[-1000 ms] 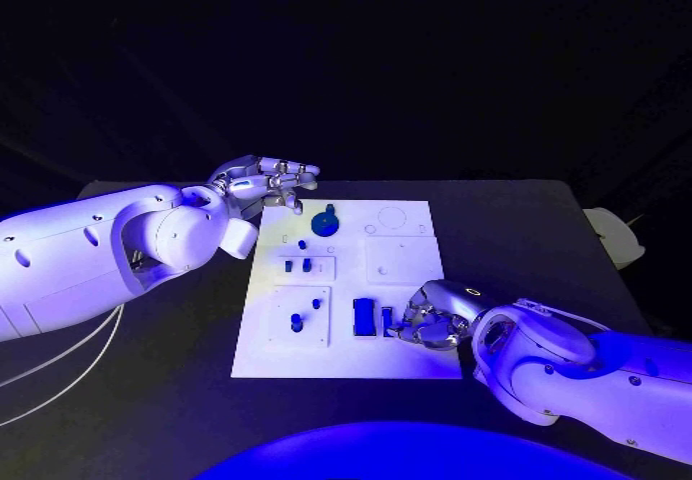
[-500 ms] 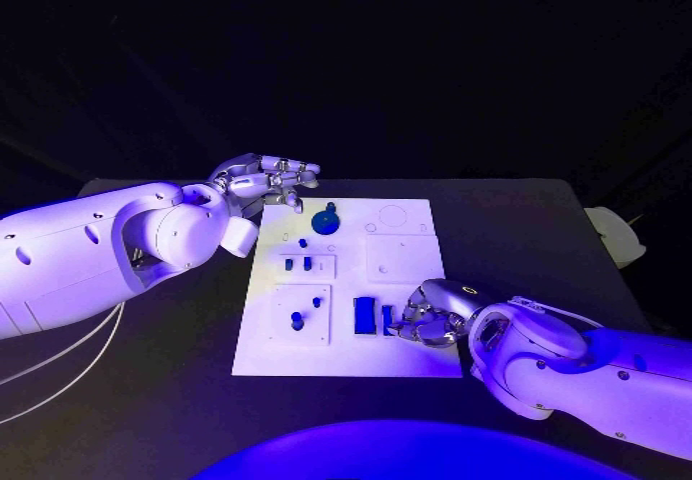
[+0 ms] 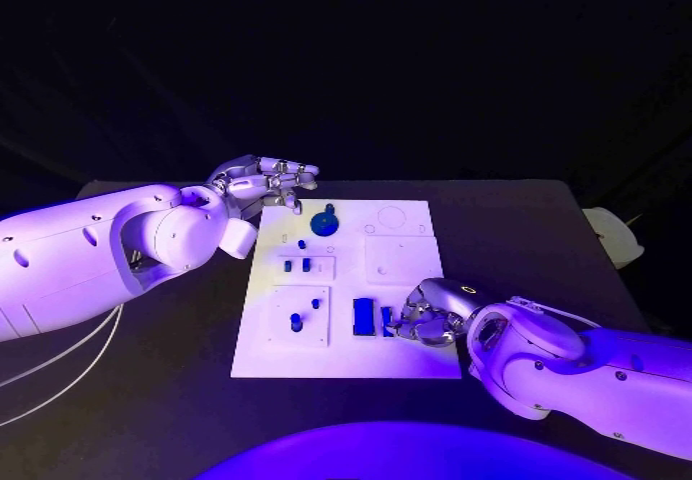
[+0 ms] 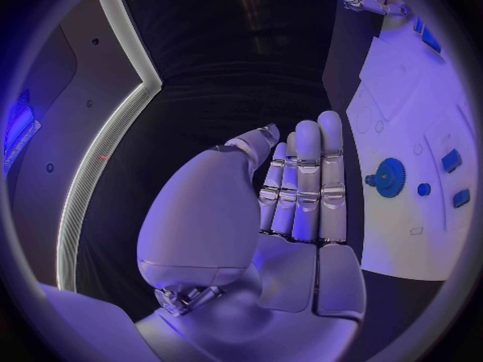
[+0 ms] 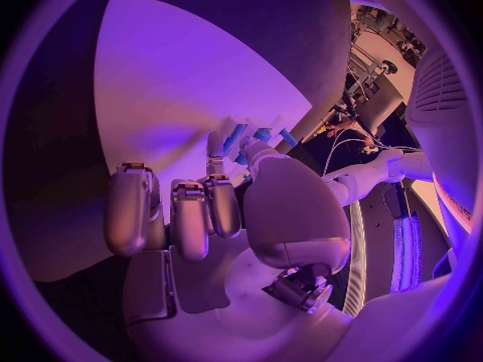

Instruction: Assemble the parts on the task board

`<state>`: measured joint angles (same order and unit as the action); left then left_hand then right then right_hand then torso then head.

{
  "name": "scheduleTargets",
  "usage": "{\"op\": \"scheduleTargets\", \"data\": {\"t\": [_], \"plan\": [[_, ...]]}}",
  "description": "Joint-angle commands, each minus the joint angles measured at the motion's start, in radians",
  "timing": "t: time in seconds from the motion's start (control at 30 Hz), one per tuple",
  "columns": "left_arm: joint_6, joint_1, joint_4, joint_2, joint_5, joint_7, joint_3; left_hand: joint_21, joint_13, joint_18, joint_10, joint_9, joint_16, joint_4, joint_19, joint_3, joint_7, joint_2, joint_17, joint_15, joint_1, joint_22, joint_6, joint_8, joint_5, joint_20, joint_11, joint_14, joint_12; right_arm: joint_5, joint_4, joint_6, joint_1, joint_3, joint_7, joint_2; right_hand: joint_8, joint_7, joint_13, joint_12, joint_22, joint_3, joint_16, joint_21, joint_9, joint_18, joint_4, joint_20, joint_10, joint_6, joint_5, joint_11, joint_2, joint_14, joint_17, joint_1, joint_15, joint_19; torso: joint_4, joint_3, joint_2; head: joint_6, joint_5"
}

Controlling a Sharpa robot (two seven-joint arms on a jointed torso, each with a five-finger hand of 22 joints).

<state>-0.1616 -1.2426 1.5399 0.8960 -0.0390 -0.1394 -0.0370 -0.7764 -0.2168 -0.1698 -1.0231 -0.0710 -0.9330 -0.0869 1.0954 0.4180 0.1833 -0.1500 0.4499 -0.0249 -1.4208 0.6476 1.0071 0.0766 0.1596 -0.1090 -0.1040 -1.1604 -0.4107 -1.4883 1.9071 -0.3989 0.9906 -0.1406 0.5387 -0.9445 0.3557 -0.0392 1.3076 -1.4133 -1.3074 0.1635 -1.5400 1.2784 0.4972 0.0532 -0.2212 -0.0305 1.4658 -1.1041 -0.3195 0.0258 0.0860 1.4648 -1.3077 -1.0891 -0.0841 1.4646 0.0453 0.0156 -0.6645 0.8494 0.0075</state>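
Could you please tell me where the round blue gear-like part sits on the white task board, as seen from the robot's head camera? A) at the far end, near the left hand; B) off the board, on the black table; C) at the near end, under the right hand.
A: the round blue gear-like part sits at the far end of the white task board, beside the left hand.

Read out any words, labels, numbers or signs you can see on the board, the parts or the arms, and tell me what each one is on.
None can be read. The task board shows only outlines and recesses, no lettering. The blue parts and the white arms bear no legible marks.
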Motion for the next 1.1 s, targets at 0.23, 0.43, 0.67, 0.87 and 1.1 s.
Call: {"op": "scheduleTargets", "data": {"t": [0.23,0.43,0.67,0.87,1.1], "plan": [[0.019,0.0,-0.021,-0.009,0.001,-0.017,-0.003,0.006,0.002,-0.014,0.008,-0.001,0.006,-0.005,0.002,-0.009,0.0,0.003,-0.001,-0.002,0.012,-0.002,-0.008,0.006,-0.002,-0.005,-0.003,0.006,-0.004,0.361,-0.044,-0.152,0.084,0.005,-0.439,-0.031,-0.046,-0.046,0.022,0.215,-0.1,-0.038,0.122,-0.38,-0.014,0.059,0.028,-0.017,-0.109,0.103,-0.02,-0.035,-0.014,0.043,-0.031,-0.086,0.029,-0.105,0.0065,0.0097,0.016,-0.034,-0.012],[0.003,0.003,-0.063,-0.027,0.032,-0.048,-0.012,0.014,0.003,-0.014,0.01,-0.003,0.015,-0.012,-0.004,-0.014,-0.005,0.004,-0.006,-0.003,0.02,-0.006,-0.006,0.01,-0.002,-0.007,-0.001,0.018,-0.007,0.743,-0.175,-0.11,0.133,0.005,-0.646,0.007,-0.07,-0.086,-0.284,0.667,0.049,-0.02,0.439,-0.879,-0.026,0.12,0.077,-0.051,-0.442,0.194,0.009,-0.073,-0.044,-0.128,0.34,-0.193,0.064,-0.325,0.0104,0.0201,0.035,-0.079,-0.018],[-0.048,0.021,-0.143,-0.064,0.09,-0.147,-0.015,0.112,0.038,-0.014,0.014,-0.005,0.187,-0.021,-0.077,-0.01,-0.005,0.006,-0.087,-0.016,0.015,-0.06,0.002,0.027,-0.002,-0.019,-0.008,0.093,0.022,1.171,-0.416,-0.036,0.182,0.014,-0.797,0.111,-0.117,-0.128,-0.582,0.939,0.171,0.1,0.875,-1.053,-0.104,0.117,0.153,-0.101,-0.504,0.208,0.083,-0.118,-0.032,-0.399,0.694,-0.321,0.121,-0.492,0.016,0.0258,0.055,-0.157,-0.02],[-0.066,0.039,-0.215,-0.099,0.138,-0.211,-0.015,0.247,0.096,-0.006,0.017,-0.002,0.429,-0.033,-0.155,-0.003,0.001,0.002,-0.187,-0.052,0.019,-0.142,-0.005,0.029,-0.002,-0.053,-0.027,0.142,0.094,1.314,-0.587,0.037,0.196,0.026,-0.869,0.195,-0.198,-0.136,-0.91,1.158,0.316,0.192,1.175,-1.181,-0.204,0.125,0.165,-0.16,-0.43,0.159,0.146,-0.144,-0.001,-0.42,0.911,-0.282,0.165,-0.556,0.0128,0.0282,0.075,-0.203,-0.016],[-0.066,0.058,-0.263,-0.131,0.169,-0.251,-0.015,0.533,0.155,-0.015,-0.01,0.005,0.728,-0.036,-0.215,-0.023,-0.014,0.012,-0.296,-0.112,0.02,-0.349,-0.021,-0.008,-0.001,-0.148,-0.055,0.186,0.259,1.341,-0.703,0.093,0.201,0.032,-0.905,0.252,-0.271,-0.148,-1.121,1.274,0.502,0.173,1.365,-1.218,-0.277,0.132,0.182,-0.196,-0.397,0.126,0.193,-0.163,0.001,-0.395,1.057,-0.246,0.195,-0.582,0.0011,0.0262,0.084,-0.224,-0.005]]}}
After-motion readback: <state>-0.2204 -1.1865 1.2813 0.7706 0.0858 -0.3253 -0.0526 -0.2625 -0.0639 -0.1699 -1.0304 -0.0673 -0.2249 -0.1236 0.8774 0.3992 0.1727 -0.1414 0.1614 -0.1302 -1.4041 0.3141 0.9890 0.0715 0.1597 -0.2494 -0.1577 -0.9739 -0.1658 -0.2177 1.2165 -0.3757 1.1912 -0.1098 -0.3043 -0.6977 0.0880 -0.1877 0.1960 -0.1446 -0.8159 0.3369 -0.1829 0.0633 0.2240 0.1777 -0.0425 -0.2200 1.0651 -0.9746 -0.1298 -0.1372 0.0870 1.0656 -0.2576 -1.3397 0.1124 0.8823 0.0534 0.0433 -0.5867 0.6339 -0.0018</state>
